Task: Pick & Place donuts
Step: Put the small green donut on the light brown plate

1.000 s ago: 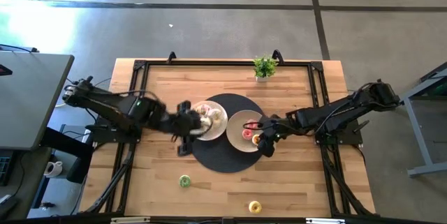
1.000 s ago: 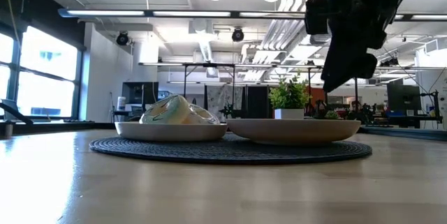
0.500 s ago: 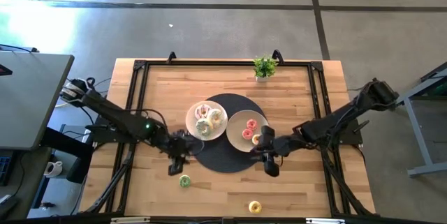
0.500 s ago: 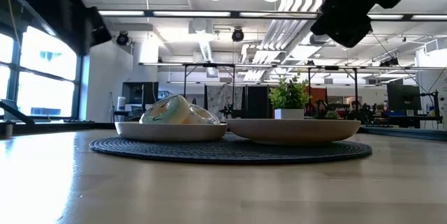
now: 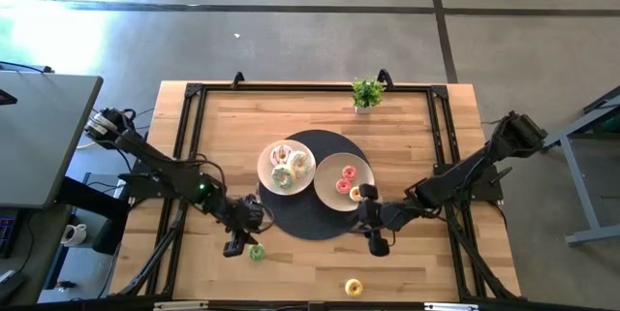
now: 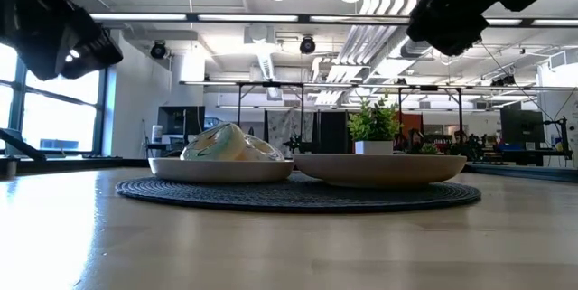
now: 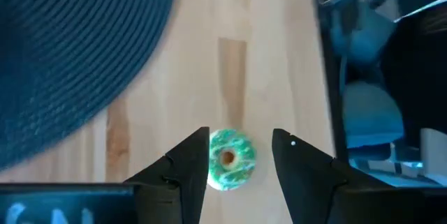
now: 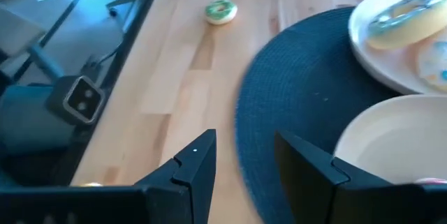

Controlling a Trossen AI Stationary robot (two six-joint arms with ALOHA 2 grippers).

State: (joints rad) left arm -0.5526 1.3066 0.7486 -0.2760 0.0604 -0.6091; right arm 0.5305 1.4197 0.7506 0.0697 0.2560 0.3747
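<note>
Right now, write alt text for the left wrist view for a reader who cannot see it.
A small green-iced ring donut lies on the light wooden table, framed between the open dark fingers of the left tool. The edge of a dark woven round mat fills one corner.

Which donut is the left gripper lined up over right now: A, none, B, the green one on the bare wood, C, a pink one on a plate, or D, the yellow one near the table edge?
B: in the left wrist view the green donut lies on bare wood, framed between the open left gripper.
</note>
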